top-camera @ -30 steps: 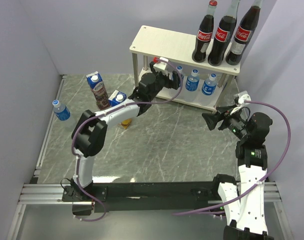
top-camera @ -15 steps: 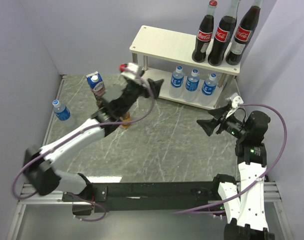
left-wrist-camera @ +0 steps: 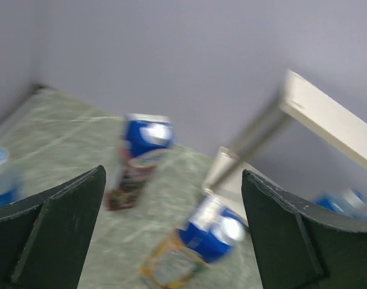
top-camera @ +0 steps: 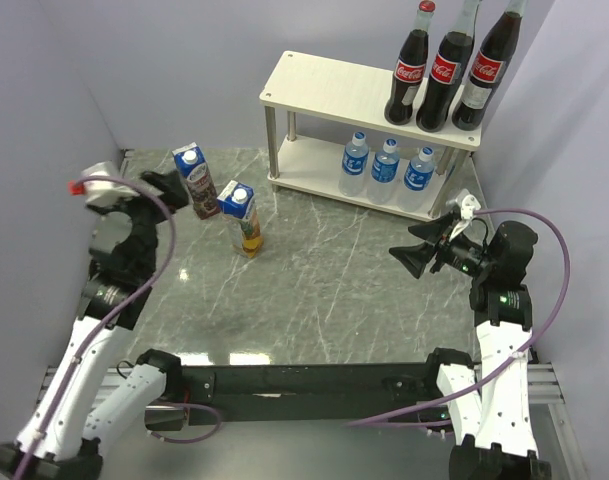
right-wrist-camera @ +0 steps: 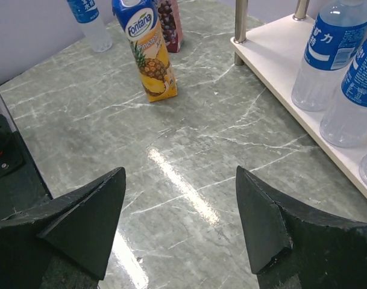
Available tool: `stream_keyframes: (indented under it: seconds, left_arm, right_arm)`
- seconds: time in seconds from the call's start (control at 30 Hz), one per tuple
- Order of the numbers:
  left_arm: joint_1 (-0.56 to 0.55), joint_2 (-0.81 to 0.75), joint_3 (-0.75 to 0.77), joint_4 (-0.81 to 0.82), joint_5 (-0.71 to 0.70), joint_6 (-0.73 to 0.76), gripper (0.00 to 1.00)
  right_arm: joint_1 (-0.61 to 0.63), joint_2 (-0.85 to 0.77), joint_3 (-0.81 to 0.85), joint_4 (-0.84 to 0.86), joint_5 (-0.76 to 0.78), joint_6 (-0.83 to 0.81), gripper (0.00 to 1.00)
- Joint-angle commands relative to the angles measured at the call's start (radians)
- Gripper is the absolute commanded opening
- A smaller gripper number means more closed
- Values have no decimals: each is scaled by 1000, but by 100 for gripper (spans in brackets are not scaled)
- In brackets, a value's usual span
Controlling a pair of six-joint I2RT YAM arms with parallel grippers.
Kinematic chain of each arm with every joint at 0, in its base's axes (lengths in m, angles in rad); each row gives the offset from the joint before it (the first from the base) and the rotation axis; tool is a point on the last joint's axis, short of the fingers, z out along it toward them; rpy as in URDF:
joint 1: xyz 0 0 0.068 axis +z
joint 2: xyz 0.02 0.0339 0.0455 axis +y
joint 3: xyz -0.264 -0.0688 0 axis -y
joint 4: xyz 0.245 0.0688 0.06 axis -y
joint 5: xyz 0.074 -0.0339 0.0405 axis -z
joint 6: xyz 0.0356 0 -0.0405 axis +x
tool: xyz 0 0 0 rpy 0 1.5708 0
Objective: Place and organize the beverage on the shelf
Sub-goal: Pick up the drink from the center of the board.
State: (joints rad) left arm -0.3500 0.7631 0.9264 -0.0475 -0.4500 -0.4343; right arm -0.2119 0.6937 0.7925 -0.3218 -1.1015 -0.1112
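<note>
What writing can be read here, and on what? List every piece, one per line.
"Fontana": on the pineapple carton.
"Coca-Cola": on the red labels of the three cola bottles.
Unreadable: white characters on the blue labels of the water bottles, too unclear to quote.
Unreadable: print on the grape carton, too small.
Left wrist view: everything is blurred.

I'm seeing the left arm point(top-camera: 79, 360) and right arm point(top-camera: 504, 385) both wearing white shells on the long links and black housings at the joints. A purple cable point(top-camera: 519, 213) is looping off each wrist. The right gripper point(right-wrist-camera: 179, 174) is showing fingers point(right-wrist-camera: 81, 223) like chunky matte black wedges, and a red tab point(top-camera: 77, 187) is poking off the left wrist's white block point(top-camera: 104, 184)
</note>
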Motion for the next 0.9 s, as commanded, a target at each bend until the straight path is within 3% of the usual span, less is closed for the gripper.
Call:
stream_keyframes:
  seconds: [0.0, 0.13, 0.23, 0.67, 0.87]
  left_arm:
    - [155, -22, -18, -155, 6, -106, 99]
    - [441, 56, -24, -210, 137, -126, 100]
    - [572, 160, -17, -236, 185, -132, 100]
    - [609, 450, 92, -174, 116, 45, 99]
    - [618, 562, 169, -193, 163, 98, 81]
  right_arm:
    - [2, 15, -1, 26, -12, -8, 79]
    - [2, 17, -3, 29, -1, -2, 79]
    - [3, 20, -3, 30, 8, -1, 79]
    - [2, 13, -1, 36, -12, 18, 79]
    - [3, 9, -1, 38, -18, 22, 79]
